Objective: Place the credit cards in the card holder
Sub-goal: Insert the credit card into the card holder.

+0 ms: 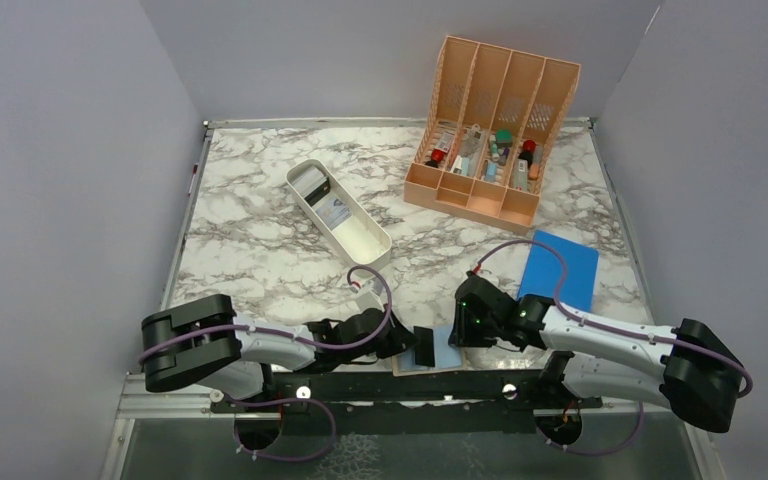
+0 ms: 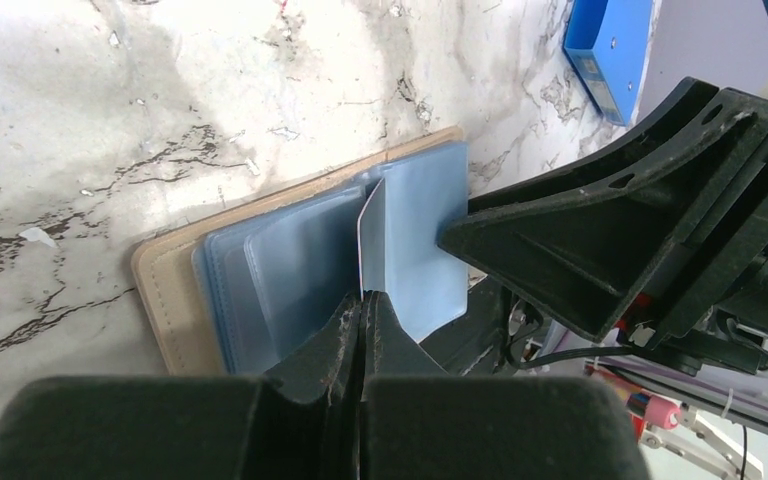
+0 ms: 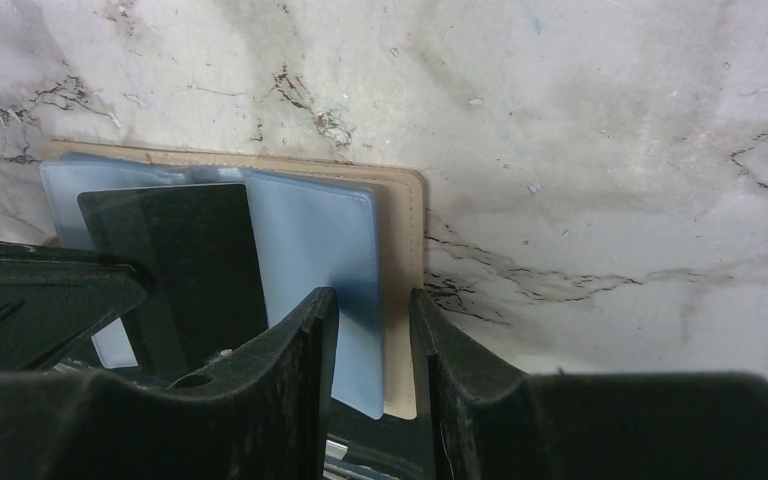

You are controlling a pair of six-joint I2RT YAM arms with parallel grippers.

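Observation:
The card holder (image 1: pixel 448 352) lies open at the table's near edge, tan rim (image 2: pixel 165 290) outside and blue-grey pockets (image 3: pixel 310 240) facing up. My left gripper (image 2: pixel 363 300) is shut on a black credit card (image 3: pixel 180 260), which stands on edge over the pockets and shows edge-on (image 2: pixel 373 235) in the left wrist view. My right gripper (image 3: pixel 373 300) is open, its fingers straddling the holder's right edge from above. The black fingers (image 2: pixel 560 240) of that gripper fill the right of the left wrist view. More credit cards (image 1: pixel 322 195) lie in the white tray.
The long white tray (image 1: pixel 365 240) sits at mid-table to the left. A peach slotted organizer (image 1: pixel 490 130) with small items stands at the back right. A flat bright-blue rectangle (image 1: pixel 560 268) lies just beyond my right arm.

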